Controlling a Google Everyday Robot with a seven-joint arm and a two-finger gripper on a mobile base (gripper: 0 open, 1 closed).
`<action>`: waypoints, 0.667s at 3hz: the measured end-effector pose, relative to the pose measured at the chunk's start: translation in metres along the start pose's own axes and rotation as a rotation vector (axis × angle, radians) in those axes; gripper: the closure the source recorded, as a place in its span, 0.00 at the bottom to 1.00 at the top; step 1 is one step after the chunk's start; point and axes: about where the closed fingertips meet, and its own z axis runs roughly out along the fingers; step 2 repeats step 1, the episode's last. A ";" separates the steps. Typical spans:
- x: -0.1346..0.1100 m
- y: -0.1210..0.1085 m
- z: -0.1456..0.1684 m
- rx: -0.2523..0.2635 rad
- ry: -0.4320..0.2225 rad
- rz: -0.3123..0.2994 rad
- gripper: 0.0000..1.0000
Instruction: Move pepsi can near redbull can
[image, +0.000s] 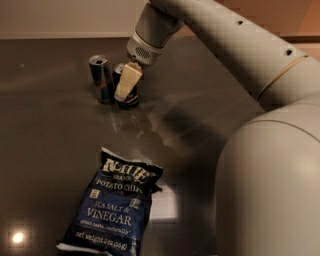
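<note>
The pepsi can (131, 99), dark navy with a silver top, stands on the dark table right next to the redbull can (101, 78), a slim blue-and-silver can on its left. My gripper (127, 83) comes down from the upper right and is around the pepsi can. One cream finger (125, 85) lies across the can's front and hides most of it. The other finger is hidden behind the can. The gripper is open around the pepsi can, which rests on the table.
A blue bag of sea salt and vinegar potato chips (116, 205) lies flat on the table (45, 150) in the near foreground. My arm's large pale body (270, 175) fills the right side. A wall edge runs along the back.
</note>
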 end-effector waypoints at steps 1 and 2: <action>0.000 0.000 0.000 0.000 0.000 0.000 0.00; 0.000 0.000 0.000 0.000 0.000 0.000 0.00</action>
